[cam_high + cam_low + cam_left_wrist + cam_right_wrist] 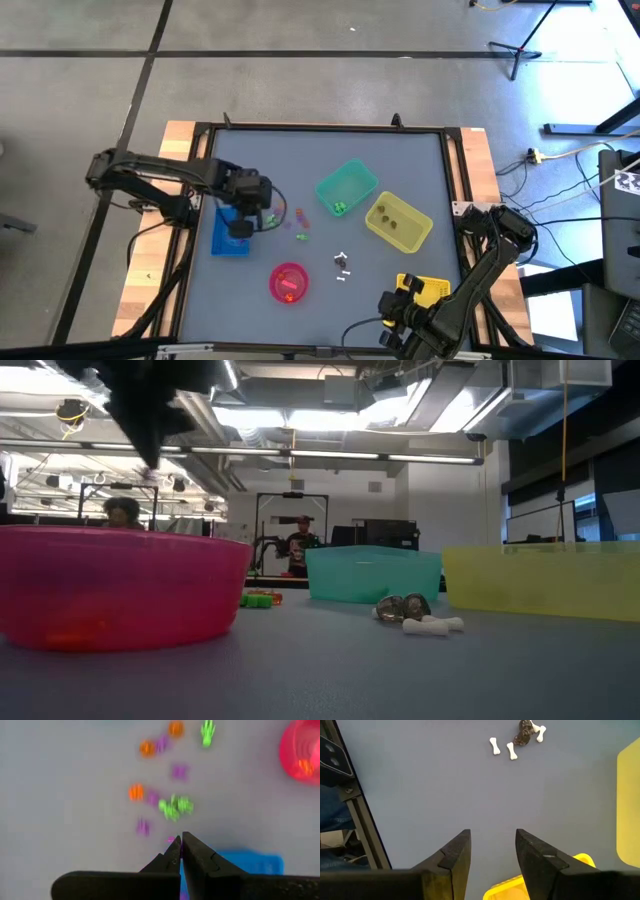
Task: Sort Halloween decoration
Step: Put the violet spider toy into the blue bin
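Observation:
Small purple, orange and green trinkets lie loose on the grey table, right of the blue bin. White bones and dark grey pieces lie near the table's middle front. My left gripper is shut and hangs above the blue bin's far right corner, with a purple speck at its tips. My right gripper stands open over bare table at the front right, nothing between its fingers. It also shows in the high view. My left gripper pinches a tiny purple trinket at its fingertips; only a speck of it shows beside the tips. The fingers point steeply down from above. The trinket is lifted clear of the table.
A green bin and a yellow bin stand at the far right, and a pink bowl at the near middle. Another yellow bin sits under my right arm. People stand in the room beyond the table.

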`<state>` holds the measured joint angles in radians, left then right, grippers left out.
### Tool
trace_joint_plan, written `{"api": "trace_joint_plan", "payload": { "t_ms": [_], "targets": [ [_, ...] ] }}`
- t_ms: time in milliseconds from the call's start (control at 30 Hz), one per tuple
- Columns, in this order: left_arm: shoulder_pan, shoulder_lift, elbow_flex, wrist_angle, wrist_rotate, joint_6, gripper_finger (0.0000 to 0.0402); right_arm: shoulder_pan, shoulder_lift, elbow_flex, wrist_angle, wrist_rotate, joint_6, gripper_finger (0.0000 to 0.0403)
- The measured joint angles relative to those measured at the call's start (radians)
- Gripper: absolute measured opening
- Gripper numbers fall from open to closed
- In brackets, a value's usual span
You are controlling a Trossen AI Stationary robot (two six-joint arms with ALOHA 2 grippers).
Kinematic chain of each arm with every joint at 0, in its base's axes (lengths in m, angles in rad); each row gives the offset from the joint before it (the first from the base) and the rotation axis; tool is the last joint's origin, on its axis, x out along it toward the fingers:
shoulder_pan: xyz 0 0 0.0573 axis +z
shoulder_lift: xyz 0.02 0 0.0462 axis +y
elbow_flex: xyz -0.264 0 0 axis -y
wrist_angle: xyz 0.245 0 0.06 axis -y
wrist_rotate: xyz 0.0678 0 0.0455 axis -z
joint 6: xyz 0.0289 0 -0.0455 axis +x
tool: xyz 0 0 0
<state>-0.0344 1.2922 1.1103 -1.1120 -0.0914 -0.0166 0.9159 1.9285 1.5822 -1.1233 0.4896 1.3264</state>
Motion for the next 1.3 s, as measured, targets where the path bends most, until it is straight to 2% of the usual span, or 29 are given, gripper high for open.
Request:
{"api": "trace_joint_plan", "payload": {
  "t_ms": [167,400,1067,1167,1300],
  "targets": [
    [-0.015,-0.07,0.0,-0.156,0.0,-0.111,0.0,0.0,0.0,0.0,0.001,0.0,0.0,0.0154],
    [-0.059,-0.082,0.0,-0.284,0.001,-0.212,0.0,0.0,0.0,0.0,0.001,0.0,0.0,0.0154],
    [-0.072,-0.082,0.0,-0.284,-0.002,-0.22,0.0,0.0,0.0,0.0,0.0,0.0,0.0,0.0154],
    [-0.072,-0.082,0.0,-0.284,-0.035,-0.22,0.0013,0.0,0.0,0.0,0.0,0.0,0.0,0.0154],
    [-0.072,-0.082,0.0,-0.284,-0.053,-0.22,0.0053,0.0,0.0,0.0,0.0,0.0,0.0,0.0154]
  ]
}}
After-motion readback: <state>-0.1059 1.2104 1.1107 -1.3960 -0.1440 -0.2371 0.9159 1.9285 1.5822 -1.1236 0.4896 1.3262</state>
